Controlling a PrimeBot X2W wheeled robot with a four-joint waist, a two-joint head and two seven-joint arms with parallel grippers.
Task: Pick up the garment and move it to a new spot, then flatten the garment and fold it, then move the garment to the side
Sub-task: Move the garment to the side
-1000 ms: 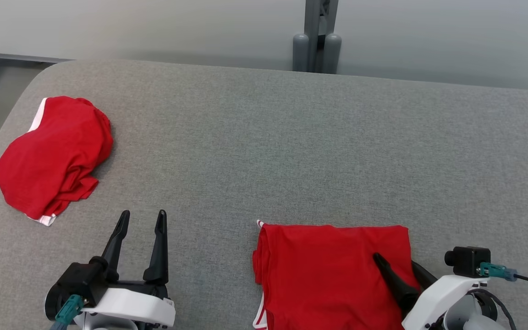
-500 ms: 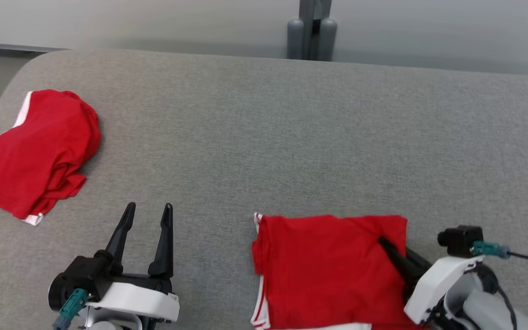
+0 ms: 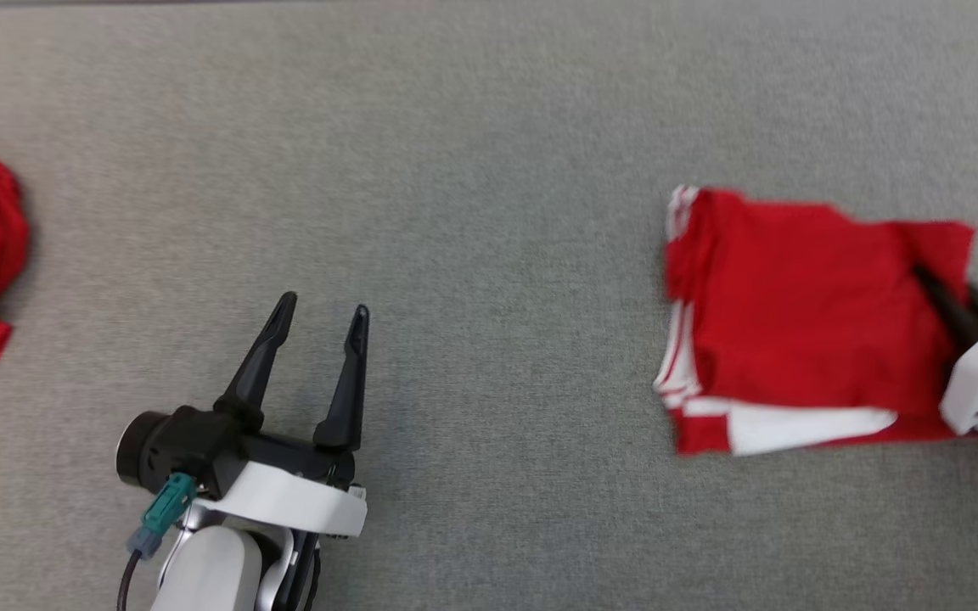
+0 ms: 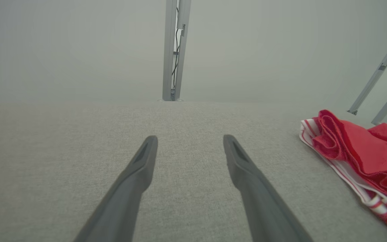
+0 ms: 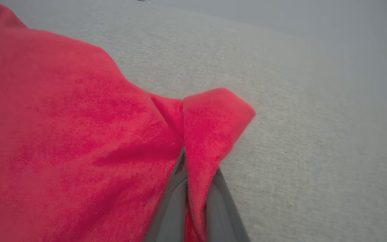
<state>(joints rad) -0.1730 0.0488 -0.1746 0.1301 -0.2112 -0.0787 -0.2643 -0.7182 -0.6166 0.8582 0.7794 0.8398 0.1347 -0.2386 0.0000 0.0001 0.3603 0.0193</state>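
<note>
My right jaws pinch the garment (image 3: 795, 314) by a corner; left jaws gape empty. I'd drag it low, slowly, sparing the folds.

White wrist housings (image 3: 285, 507), black tapered pincer fingers (image 3: 261, 361), teal plug (image 3: 166, 504)

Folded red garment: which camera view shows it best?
Head view: the folded red garment shows nearly whole from above. Left wrist view catches its striped edge side-on; right wrist view, one corner pinched in the right gripper.
</note>
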